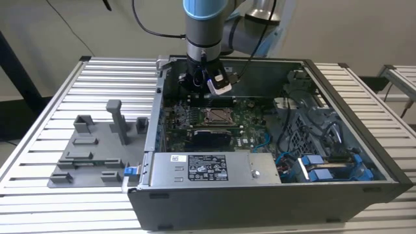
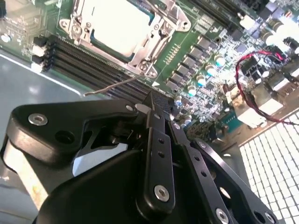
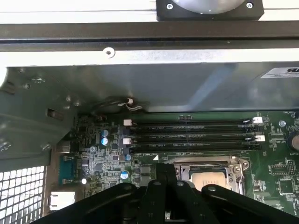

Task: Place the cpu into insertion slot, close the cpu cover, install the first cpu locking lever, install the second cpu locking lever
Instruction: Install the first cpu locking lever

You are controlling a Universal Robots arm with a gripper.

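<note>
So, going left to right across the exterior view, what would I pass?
Grey fixture plate with upright pegs → computer case's left wall → insertion slot → blue plastic parts.

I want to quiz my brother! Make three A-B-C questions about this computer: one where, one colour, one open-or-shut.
1. Where is the cpu? A in the insertion slot; B on the floor; C in someone's hand.
2. What colour is the motherboard? A red; B green; C white.
3. The computer case is: A open; B shut; C upside down.
Answers: 1 A, its silvery top lies inside the slot's metal rim. 2 B, green shows between the parts. 3 A, its insides show in the exterior view.
</note>
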